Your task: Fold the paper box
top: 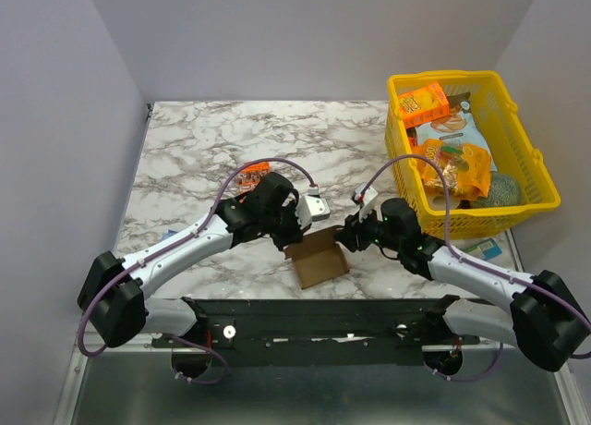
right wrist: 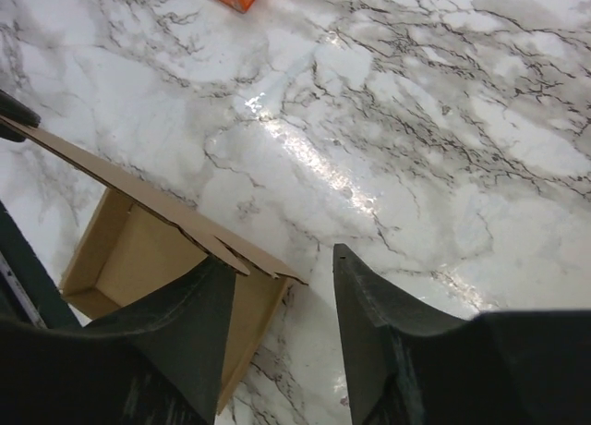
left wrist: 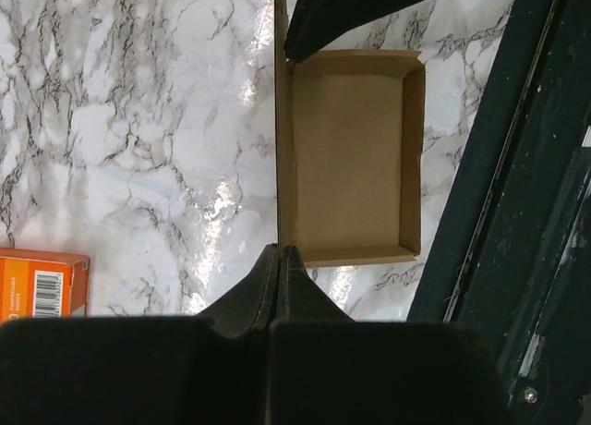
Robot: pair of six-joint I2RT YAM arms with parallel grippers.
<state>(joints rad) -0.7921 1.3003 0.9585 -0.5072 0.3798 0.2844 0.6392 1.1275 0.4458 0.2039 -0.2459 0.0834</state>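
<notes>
White-and-grey marbled bench (top: pixel 185 148) fills the scene, with a dark rail (top: pixel 323 319) along its near edge where the two arms are bolted. Just beyond the rail, about midway between the arms, lies the box (top: pixel 319 263), a shallow brown card tray with its open side up and low walls raised around it. One long flap (right wrist: pixel 111 180) stands up from its far side. The left claw (left wrist: pixel 278 259) is pinched tight on this flap, its fingers pressed together with the thin card edge between them. The right claw (right wrist: pixel 282 259) comes in at the box's far right corner with its jaws half open. The flap's torn-looking tip sits over its left finger (right wrist: pixel 185 323) and nothing is gripped. Further back and to the left, apart from the box, an orange carton (top: pixel 251 176) lies on the marble. At the far right a yellow basket (top: pixel 536 199) holds snack packs (top: pixel 448 157).
</notes>
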